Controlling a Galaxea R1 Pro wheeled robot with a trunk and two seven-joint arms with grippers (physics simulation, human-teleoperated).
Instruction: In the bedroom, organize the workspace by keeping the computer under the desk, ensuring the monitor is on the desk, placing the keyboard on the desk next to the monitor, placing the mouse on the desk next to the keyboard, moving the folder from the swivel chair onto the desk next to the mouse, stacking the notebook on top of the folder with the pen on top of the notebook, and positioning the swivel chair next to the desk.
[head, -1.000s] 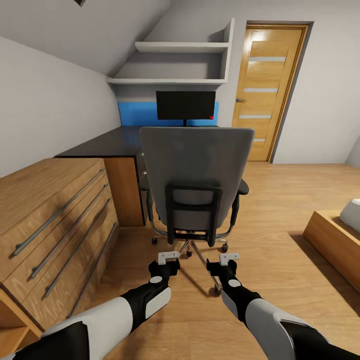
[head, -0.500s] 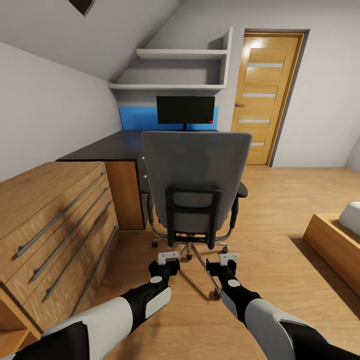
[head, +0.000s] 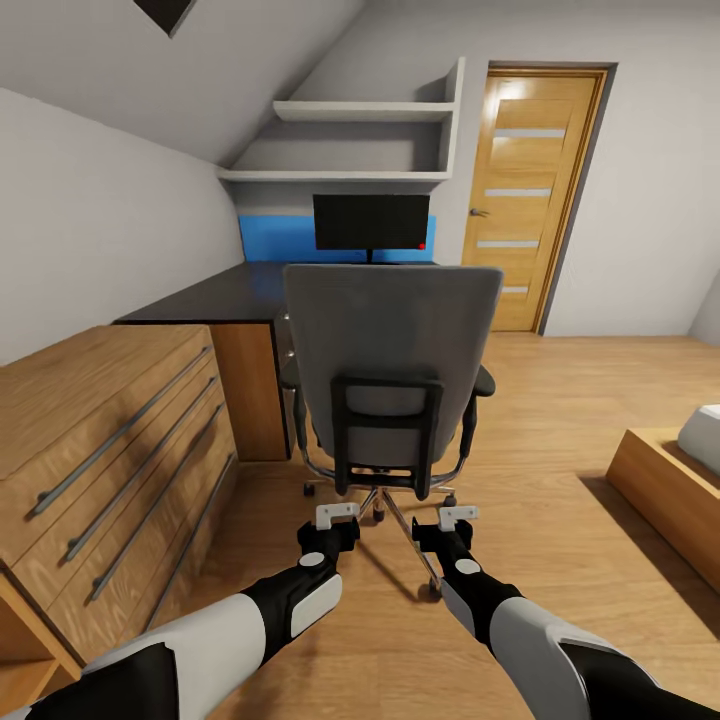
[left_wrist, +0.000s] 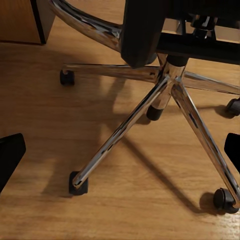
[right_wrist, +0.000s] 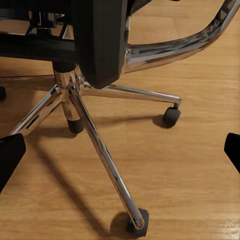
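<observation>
Facing the back of the swivel chair (head: 392, 375), the robot holds both arms low over the plank floor (head: 560, 400), the left gripper (head: 337, 517) and right gripper (head: 458, 518) just short of the chrome base (left_wrist: 167, 82). Each wrist view shows dark fingertips at opposite edges with floor between, so both claws stand spread and hold nothing. From the robot, the chair is at twelve o'clock; the desk (head: 215, 292) lies beyond it toward eleven, with the monitor (head: 371, 221) upright on top at twelve. A wooden drawer chest (head: 100, 420) runs along at nine. The seat is hidden behind the backrest, so whether the folder lies there cannot be told. The step in hand looks like the approach to the chair; next the robot probably needs to round it to reach the seat.
</observation>
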